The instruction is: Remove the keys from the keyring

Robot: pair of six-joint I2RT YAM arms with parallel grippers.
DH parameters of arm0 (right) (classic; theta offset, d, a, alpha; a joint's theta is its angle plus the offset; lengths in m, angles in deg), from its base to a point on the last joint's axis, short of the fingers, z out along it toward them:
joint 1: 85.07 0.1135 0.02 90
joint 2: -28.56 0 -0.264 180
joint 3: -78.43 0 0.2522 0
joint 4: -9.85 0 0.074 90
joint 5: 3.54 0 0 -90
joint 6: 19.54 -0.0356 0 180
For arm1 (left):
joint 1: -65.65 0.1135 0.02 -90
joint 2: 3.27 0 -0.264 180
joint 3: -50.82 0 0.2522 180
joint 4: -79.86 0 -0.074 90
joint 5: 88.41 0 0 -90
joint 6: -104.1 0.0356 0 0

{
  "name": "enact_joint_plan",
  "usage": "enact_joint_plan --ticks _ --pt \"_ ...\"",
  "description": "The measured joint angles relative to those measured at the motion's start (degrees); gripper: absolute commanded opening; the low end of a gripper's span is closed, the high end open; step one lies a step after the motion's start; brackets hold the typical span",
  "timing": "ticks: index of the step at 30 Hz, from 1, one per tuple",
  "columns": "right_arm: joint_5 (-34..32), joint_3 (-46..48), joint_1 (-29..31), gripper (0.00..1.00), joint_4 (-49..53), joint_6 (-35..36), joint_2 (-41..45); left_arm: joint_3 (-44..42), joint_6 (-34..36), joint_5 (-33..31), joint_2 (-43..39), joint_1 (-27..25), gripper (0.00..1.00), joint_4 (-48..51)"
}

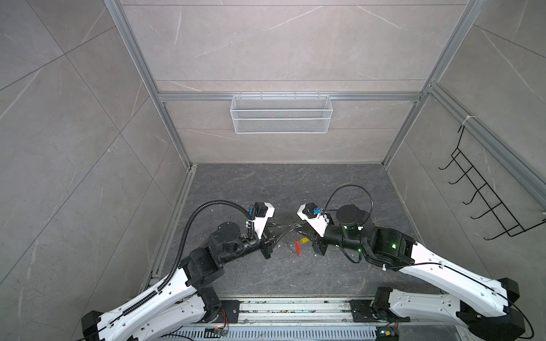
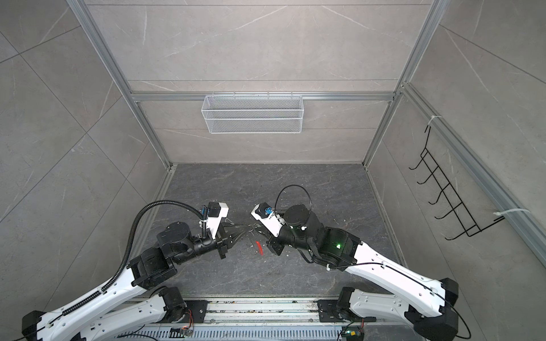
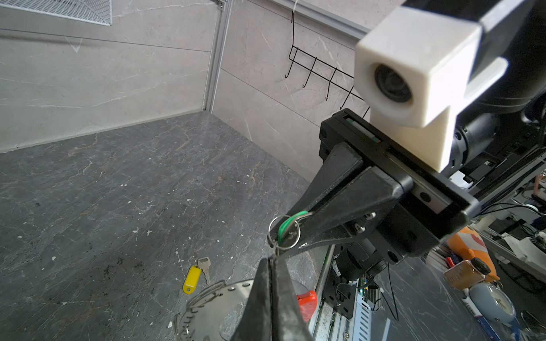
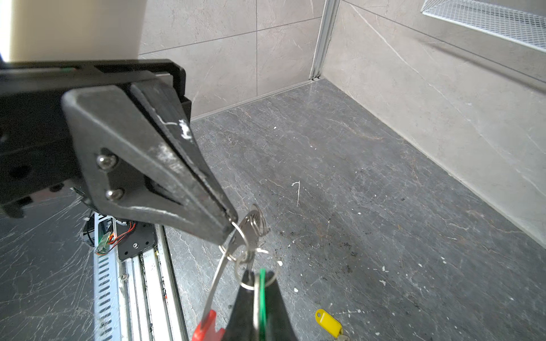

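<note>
Where both arms meet above the bench (image 3: 118, 192), the left gripper (image 3: 273, 261) has its jaws clamped on the keyring (image 3: 212, 313), whose red segment (image 3: 307, 301) hangs low. The right gripper (image 3: 283, 233) has its jaws clamped on the green key (image 3: 288, 224). The yellow key (image 3: 192, 279) lies on the bench.

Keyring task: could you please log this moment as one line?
left pincer shut on keyring | right pincer shut on green key | yellow key loose on table | green key not yet off
</note>
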Motion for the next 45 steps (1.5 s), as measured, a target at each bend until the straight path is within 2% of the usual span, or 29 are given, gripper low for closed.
enact_joint_plan --ticks 13,32,45 --pt "-0.42 -2.62 0.0 0.0 1.05 0.02 -1.6 2.36 -0.02 -2.91 1.62 -0.7 0.0 2.19" --pt "-3.93 -4.2 0.28 0.0 2.36 0.2 -4.42 6.1 -0.5 -17.22 4.59 -5.11 0.0 7.08" --pt "-5.07 -2.73 0.66 0.0 1.16 -0.46 -4.48 6.08 -0.7 -20.92 4.02 -6.1 0.0 7.28"
